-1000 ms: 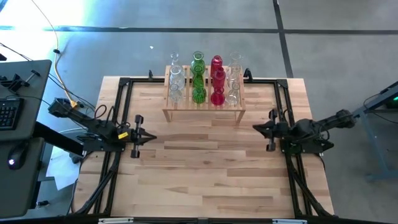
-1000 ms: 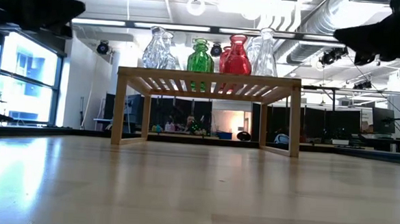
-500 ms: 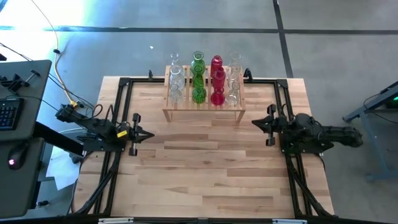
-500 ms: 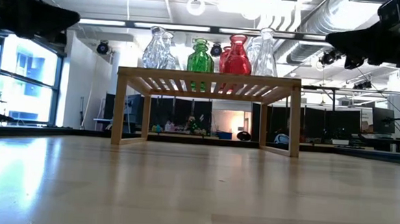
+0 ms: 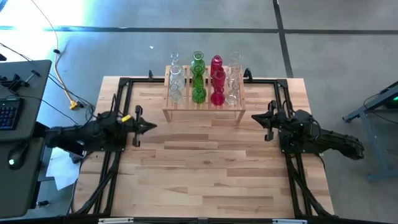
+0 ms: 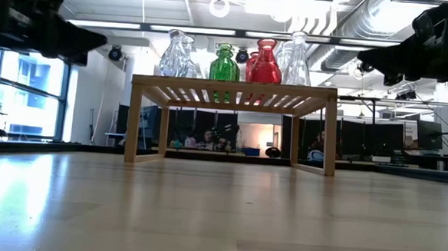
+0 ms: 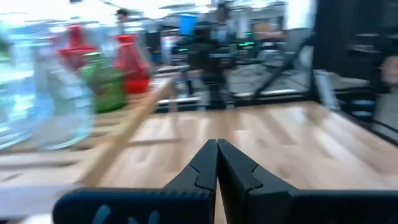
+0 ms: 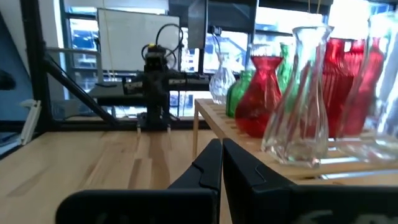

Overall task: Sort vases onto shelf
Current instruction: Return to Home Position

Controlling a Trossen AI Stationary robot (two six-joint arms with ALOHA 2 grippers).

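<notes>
The light-wood shelf (image 5: 204, 111) stands on its legs at the table's far middle, also seen in the low view as shelf (image 6: 233, 91). Several vases stand upright on its slatted top in rows: clear vases (image 5: 176, 84), green vases (image 5: 198, 78), red vases (image 5: 217, 81), more clear vases (image 5: 234, 79). My left gripper (image 5: 149, 126) hovers shut left of the shelf, its own view showing the fingers (image 7: 217, 149) closed. My right gripper (image 5: 256, 117) hovers shut right of the shelf, fingers (image 8: 221, 149) closed. Both hold nothing.
A black metal frame (image 5: 124, 84) runs along the table's left, right and far edges. The plank tabletop (image 5: 205, 168) spreads bare in front of the shelf. A desk with a keyboard (image 5: 9, 112) stands left of the table.
My left gripper has moved toward the table's far edge and the shelf, its arm swinging lower at the table's left. My right gripper has drawn slightly farther and nearer the shelf while its arm folded down to the right. The vases and shelf have stayed still.
</notes>
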